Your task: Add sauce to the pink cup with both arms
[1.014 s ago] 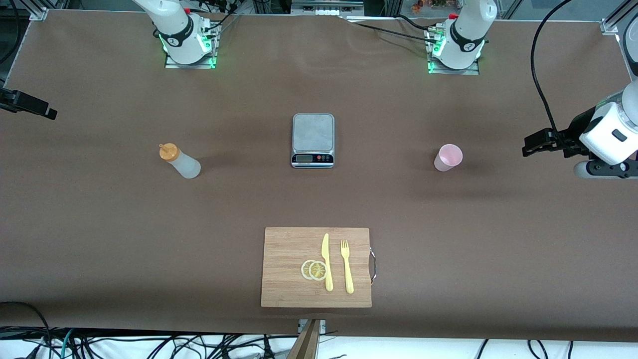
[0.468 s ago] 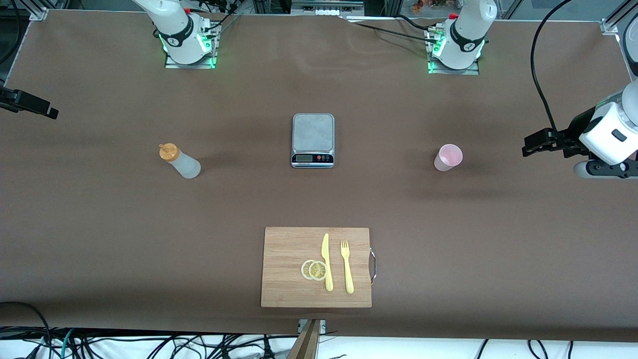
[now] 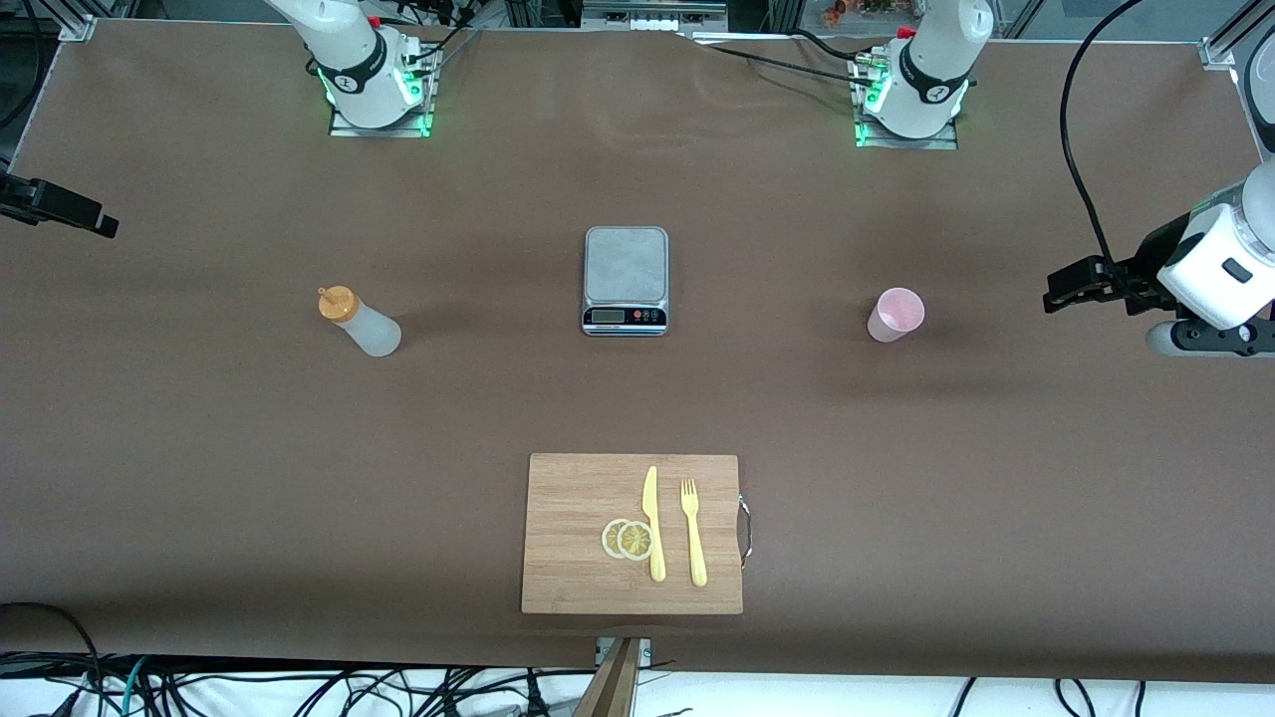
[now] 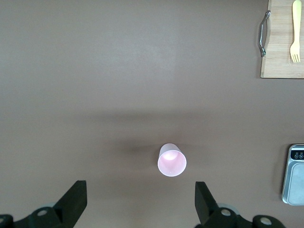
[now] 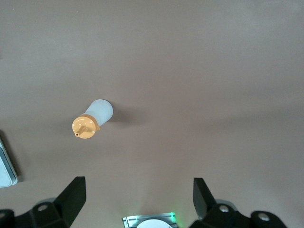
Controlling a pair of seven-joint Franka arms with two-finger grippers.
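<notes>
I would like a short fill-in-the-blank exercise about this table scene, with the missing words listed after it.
1. The sauce bottle has a nozzle cap of ____ colour.
2. The pink cup stands toward the ____ arm's end of the table.
3. The kitchen scale sits between the bottle and the ____.
4. The knife, the fork and two lemon slices lie on the cutting ____.

Missing words: orange; left; cup; board
</notes>
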